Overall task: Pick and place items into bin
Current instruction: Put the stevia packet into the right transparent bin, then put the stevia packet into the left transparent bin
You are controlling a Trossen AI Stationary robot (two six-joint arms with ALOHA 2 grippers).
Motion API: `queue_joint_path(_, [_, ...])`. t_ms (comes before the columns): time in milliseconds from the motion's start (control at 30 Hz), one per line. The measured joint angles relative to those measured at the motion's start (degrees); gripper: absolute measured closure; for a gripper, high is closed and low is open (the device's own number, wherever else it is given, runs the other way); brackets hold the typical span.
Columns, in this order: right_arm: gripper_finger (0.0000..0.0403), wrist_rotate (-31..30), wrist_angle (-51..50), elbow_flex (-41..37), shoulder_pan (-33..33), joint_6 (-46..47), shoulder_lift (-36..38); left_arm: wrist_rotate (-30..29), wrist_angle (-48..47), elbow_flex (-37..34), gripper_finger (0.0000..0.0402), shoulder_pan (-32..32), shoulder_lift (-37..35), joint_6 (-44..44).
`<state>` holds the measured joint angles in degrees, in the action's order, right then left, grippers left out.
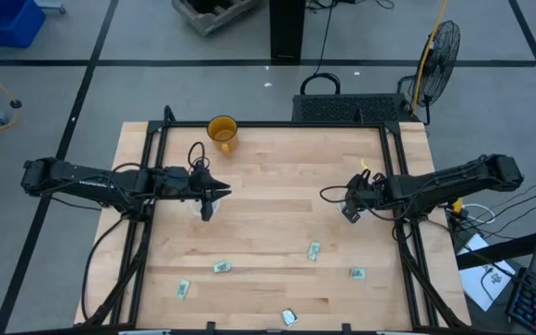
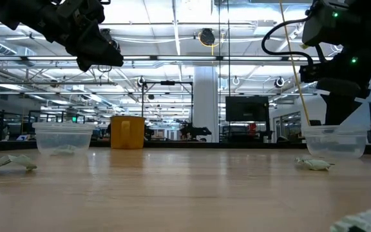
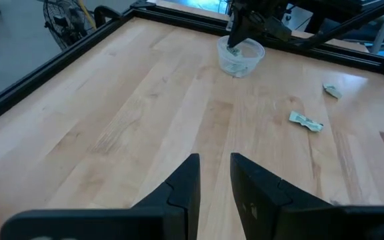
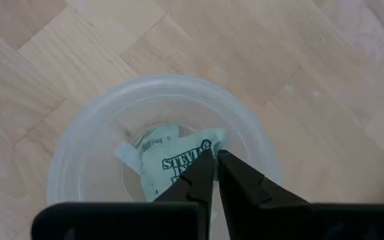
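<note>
Saw one item, a pale green-and-white packet with dark print, lying in the bottom of the clear bin near the centre of the right wrist frame. Found it directly beneath the tips of the right gripper, with its edge overlapped by them. Noted the fingers drawn almost together, only a thin slit left between. Could not tell whether the packet was pinched or merely lying under the tips.

Placed the right gripper right of centre in the high view, on an arm reaching in from the right edge and bent down over that bin. In the low view, saw it hanging over the same bin at the right of the frame.

Counted five loose items across the lower part of the high view, well apart from both grippers: and.

Placed the left gripper left of centre in the high view, on an arm stretched in level from the left edge and raised above the table. Saw its fingers parted by a narrow gap, with nothing between them.

Noted a second clear bin at the left of the low view, with something pale inside. Saw the orange mug near the top edge of the table.
</note>
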<state>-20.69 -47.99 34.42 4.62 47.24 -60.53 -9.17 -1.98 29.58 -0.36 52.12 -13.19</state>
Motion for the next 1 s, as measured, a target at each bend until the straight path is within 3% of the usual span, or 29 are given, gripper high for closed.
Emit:
queue_joint_path(433, [0.0354,0.1,0.0,0.0,0.0,0.0,0.0,0.0,0.0,0.0,0.0314,0.0,0.0,0.0])
queue_joint_path(700, [0.0353,6.0,0.4,0.0,0.0,0.0,0.5,0.0,0.0,0.0,0.0314,0.0,0.0,-0.2])
queue_joint_path(1000, [0.0359,6.0,1.5,0.1,0.0,-1.4,6.0,0.0,0.0,0.0,0.0314,0.0,0.0,-0.4])
